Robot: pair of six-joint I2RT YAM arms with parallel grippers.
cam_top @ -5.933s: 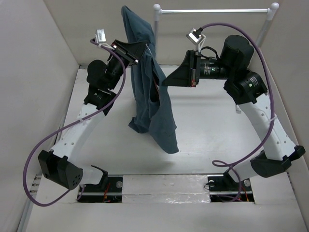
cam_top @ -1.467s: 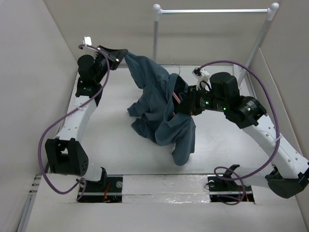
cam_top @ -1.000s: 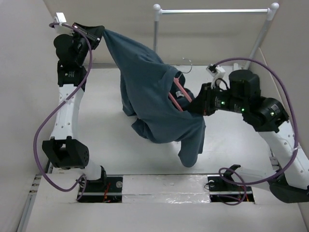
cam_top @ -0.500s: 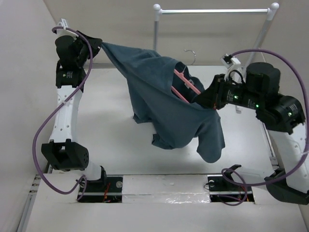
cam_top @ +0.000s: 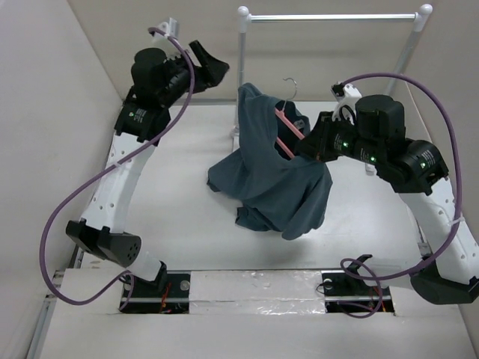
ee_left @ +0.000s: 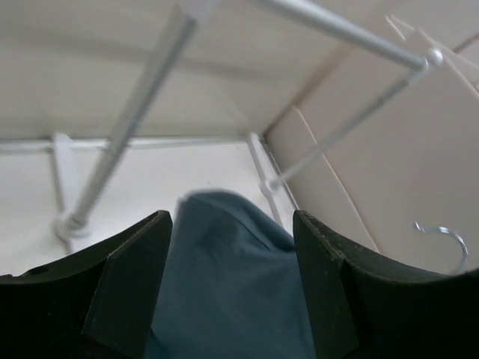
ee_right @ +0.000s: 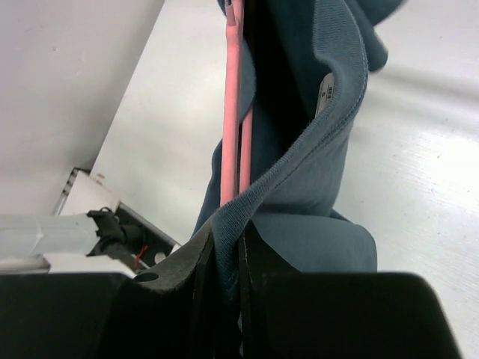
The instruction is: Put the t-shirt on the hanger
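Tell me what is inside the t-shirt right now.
The salmon-pink hanger sits inside the t-shirt: two bars show at the neck opening and its silver hook sticks out above. Its remaining frame is covered by fabric.

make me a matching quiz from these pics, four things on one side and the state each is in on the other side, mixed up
Things:
1. left gripper
2. right gripper
3. t-shirt
4. rack

States:
A. clamped on the pink hanger
B. open, holding nothing
C. blue, draped over the hanger
D. white, standing at the back

Pairs: 1-B, 2-A, 3-C, 4-D
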